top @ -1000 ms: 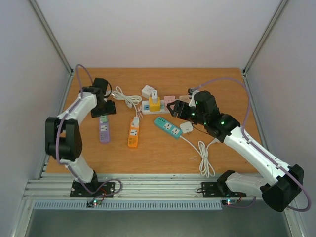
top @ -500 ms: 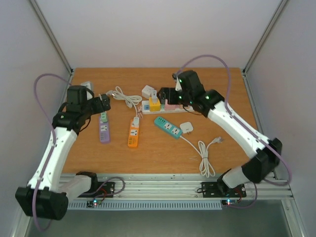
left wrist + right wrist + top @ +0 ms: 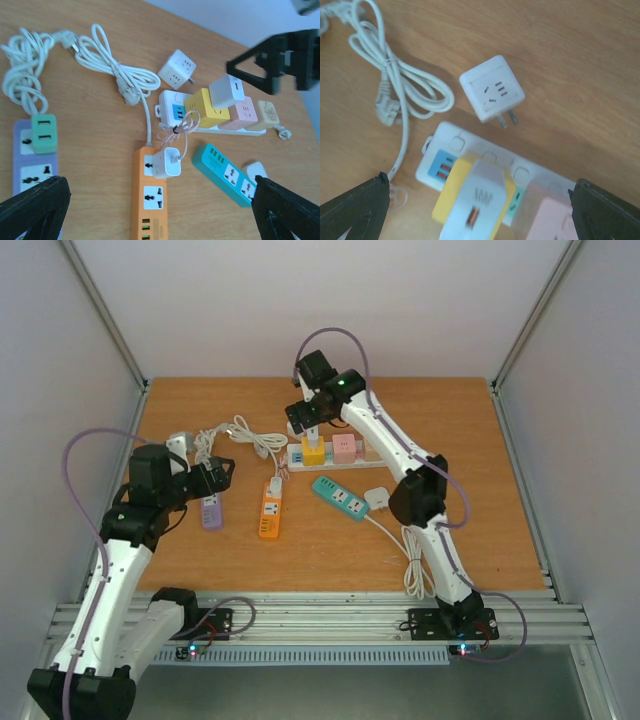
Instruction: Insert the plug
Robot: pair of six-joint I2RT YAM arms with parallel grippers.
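Right pincer [image 3: 479,182] hangs over the far edge of the table [image 3: 480,530], jaws spread wide, nothing held between them. Straight below it is the white power strip [image 3: 432,170]. It carries a yellow cube [image 3: 447,195] topped by a white adapter [image 3: 485,200], with a pink cube [image 3: 545,210] next along. Just past the strip, toward the far edge, there's the white cube plug [image 3: 491,96]. It lies loose on the table, socket face up, prongs aimed at the strip and stopping just short of it. A coiled white cord [image 3: 395,80] lies beside it, toward the left edge.

Over to the left pincer [image 3: 161,186]: jaws apart as well, empty, hovering near the left edge. Beneath it lies a purple strip [image 3: 30,160] with a green adapter [image 3: 43,133] seated in it. Beside that is an orange strip [image 3: 150,195] with a small white charger [image 3: 166,163] plugged in. A teal strip [image 3: 340,498] lies mid-table with a flat white plug [image 3: 378,498] beside it, and the strip's cord [image 3: 415,560] trails toward the near edge.

From above, the right pincer covers most of the cube plug, but both wrist views show its prongs and socket holes. The left wrist view takes in the whole row from the side, including a beige cube [image 3: 266,112] at the strip's end. The right pincer shows there as a dark blur above it.
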